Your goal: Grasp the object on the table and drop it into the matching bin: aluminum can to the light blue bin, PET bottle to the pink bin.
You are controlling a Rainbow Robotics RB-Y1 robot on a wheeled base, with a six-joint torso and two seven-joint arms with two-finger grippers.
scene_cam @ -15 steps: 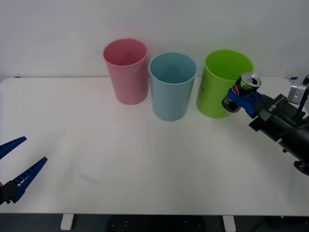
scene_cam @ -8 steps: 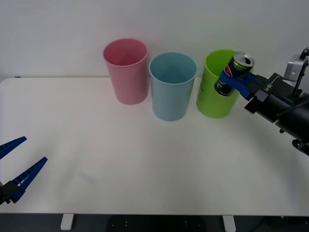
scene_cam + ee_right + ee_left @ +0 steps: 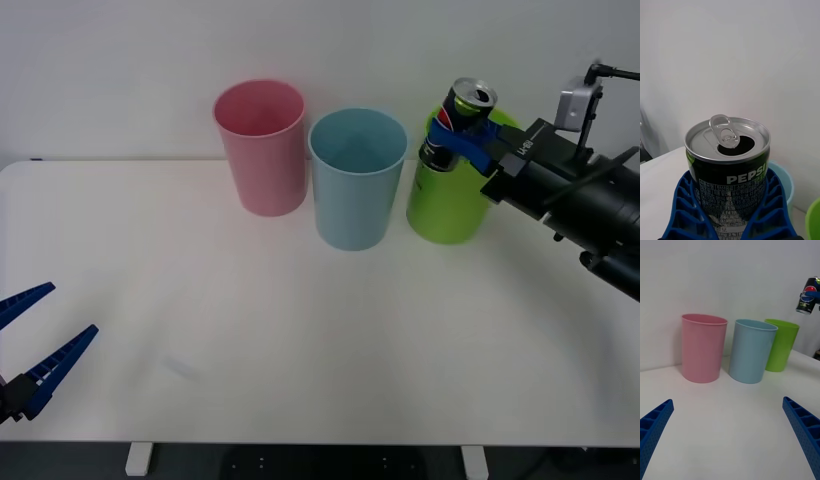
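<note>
1. Aloft, the right claw grips the small dark aluminum can upright, above the lime green bin, just short of the light blue bin, its likely target.
2. Pink bin stands beyond.
3. Left claw idles open over the white bench.

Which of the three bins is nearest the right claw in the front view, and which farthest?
From the right claw, shut on the can:
1. Green bin, right end of the row, just below the can.
2. Light blue bin, middle.
3. Pink bin, left end.
</note>
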